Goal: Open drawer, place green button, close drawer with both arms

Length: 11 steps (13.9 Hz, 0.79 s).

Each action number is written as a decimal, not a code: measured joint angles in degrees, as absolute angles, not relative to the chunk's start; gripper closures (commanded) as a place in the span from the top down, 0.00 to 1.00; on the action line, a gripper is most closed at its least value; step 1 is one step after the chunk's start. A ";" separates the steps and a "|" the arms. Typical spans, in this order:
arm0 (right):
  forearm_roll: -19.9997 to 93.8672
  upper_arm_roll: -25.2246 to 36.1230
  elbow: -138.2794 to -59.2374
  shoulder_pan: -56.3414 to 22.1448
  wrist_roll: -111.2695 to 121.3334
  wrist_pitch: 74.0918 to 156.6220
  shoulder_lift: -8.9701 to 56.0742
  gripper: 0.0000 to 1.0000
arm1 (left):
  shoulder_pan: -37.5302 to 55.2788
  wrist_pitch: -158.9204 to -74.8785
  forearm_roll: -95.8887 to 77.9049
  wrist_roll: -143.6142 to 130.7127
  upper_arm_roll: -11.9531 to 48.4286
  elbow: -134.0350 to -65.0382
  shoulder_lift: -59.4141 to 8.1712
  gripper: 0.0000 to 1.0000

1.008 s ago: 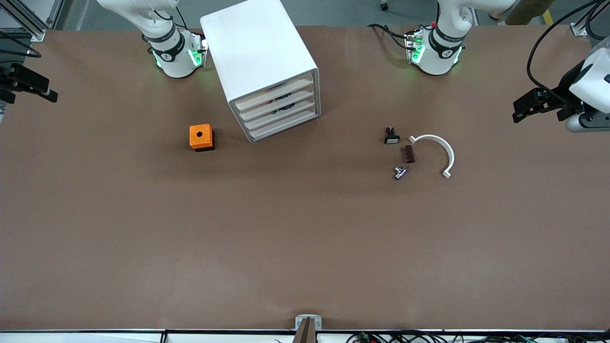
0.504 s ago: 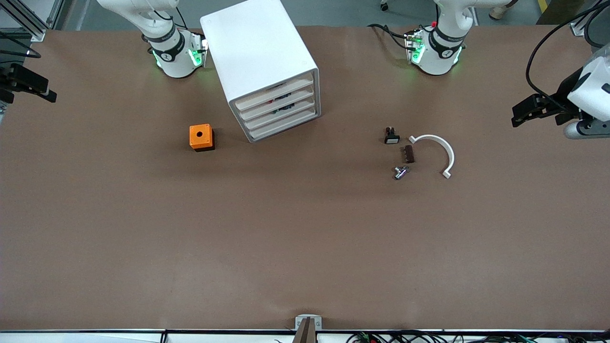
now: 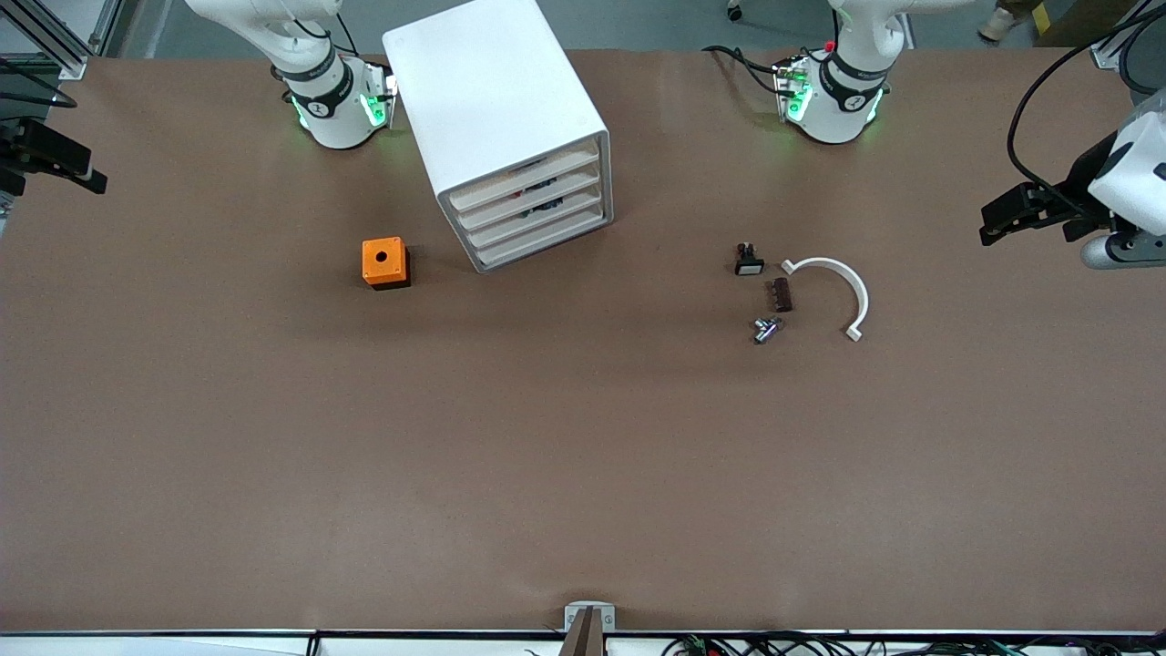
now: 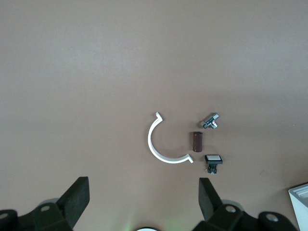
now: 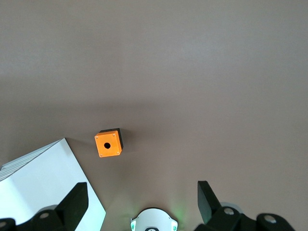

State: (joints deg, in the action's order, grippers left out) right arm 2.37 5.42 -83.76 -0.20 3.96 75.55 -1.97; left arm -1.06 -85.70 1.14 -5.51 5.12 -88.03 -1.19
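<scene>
The white cabinet [image 3: 496, 109] stands near the right arm's base, and its four alike drawers [image 3: 528, 214] are all shut. I see no green-capped button in any view. My left gripper [image 3: 997, 219] is open and empty, high over the left arm's end of the table; in the left wrist view [image 4: 144, 192] nothing lies between its fingers. My right gripper [image 3: 77, 173] is open and empty over the right arm's end of the table; it also shows in the right wrist view [image 5: 143, 195].
An orange box with a round hole [image 3: 383, 261] sits beside the cabinet. Toward the left arm's end lie a black part with a white cap [image 3: 749, 264], a brown block [image 3: 781, 294], a silver part [image 3: 765, 329] and a white arc [image 3: 833, 282].
My left gripper has shifted slightly at the table's end. Nothing on the table has moved.
</scene>
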 measured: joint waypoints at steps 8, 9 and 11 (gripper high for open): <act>2.37 5.42 -84.17 -0.20 3.97 75.70 -2.26 1.00 | -1.15 -86.21 1.14 -5.56 5.31 -86.78 -1.49 1.00; 2.37 5.42 -84.79 -0.20 3.98 76.13 -2.64 1.00 | -1.15 -86.30 1.14 -5.56 5.32 -86.76 -1.54 1.00; 2.37 5.42 -86.71 -0.20 3.98 77.37 -3.94 1.00 | -1.14 -86.35 1.14 -5.58 5.37 -86.67 -1.56 1.00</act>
State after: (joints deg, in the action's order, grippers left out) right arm 2.37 5.42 -86.71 -0.20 3.98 77.37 -3.94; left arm -1.14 -86.35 1.14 -5.58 5.37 -86.67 -1.56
